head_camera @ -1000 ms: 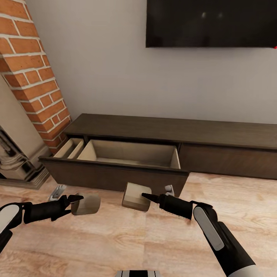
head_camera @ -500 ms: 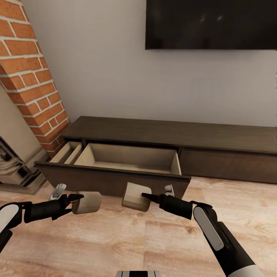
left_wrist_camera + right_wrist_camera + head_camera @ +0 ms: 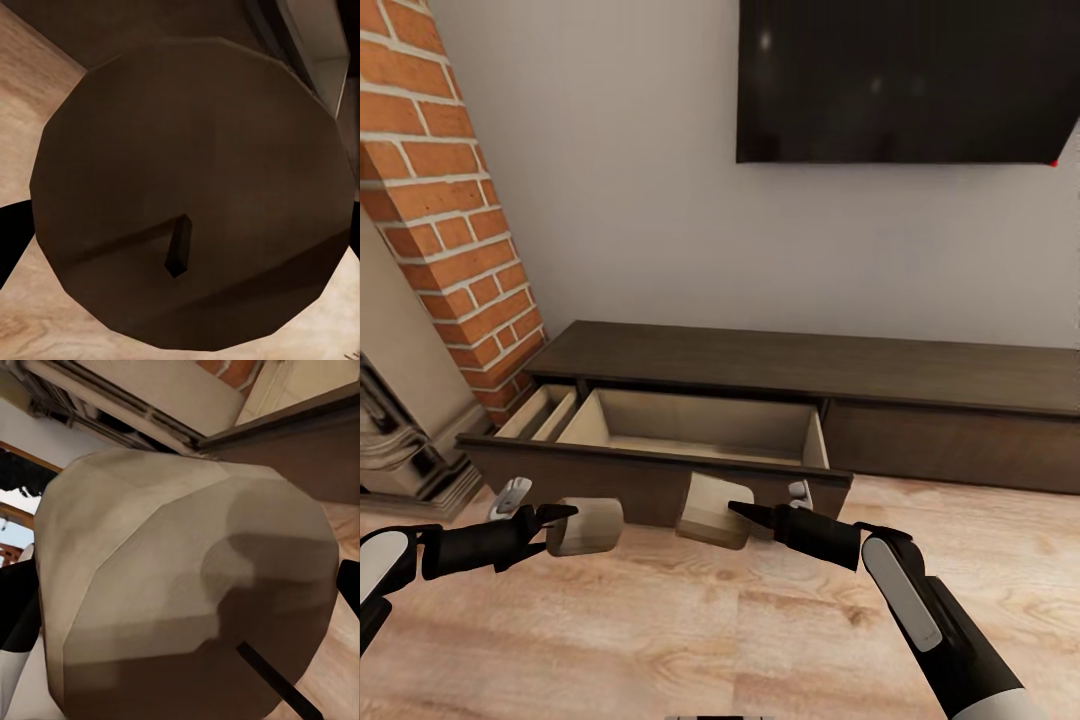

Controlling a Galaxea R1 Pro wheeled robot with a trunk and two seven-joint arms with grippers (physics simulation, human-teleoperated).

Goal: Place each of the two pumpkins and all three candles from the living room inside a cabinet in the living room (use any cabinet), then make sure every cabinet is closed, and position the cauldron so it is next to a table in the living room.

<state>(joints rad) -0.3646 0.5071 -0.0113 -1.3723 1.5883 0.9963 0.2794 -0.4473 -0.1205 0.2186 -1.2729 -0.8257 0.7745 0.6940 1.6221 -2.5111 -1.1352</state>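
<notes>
No brand, label or writing can be read anywhere.

Each arm carries a candle. The left gripper [image 3: 556,524] is clenched on a candle [image 3: 585,526], a stubby grey-beige cylinder lying on its side, its long axis running across the front of the cabinet [image 3: 780,395] and its flat end turned away from the arm. In the left wrist view this candle [image 3: 191,202] presents a faceted, near-round dark end face with a short black wick at its middle. The right gripper [image 3: 742,512] is clenched on a second candle [image 3: 712,510], tilted, with one flat end facing up and away from the cabinet; in the right wrist view the same candle [image 3: 187,592] shows matte beige faceted sides and a thin dark wick line on its end.

Both candles hang above the floor [image 3: 690,640], just in front of the cabinet's pulled-out drawer [image 3: 660,445] and lower than its rim, the left one near the drawer's front left part, the right one near its front middle.

The cabinet is long, low, dark brown wood with flat fronts; the open drawer is pale beige inside with a divider toward the brick column [image 3: 445,210]. The floor is light wood plank. A black flat screen [image 3: 905,80] hangs on the pale wall above the cabinet.
</notes>
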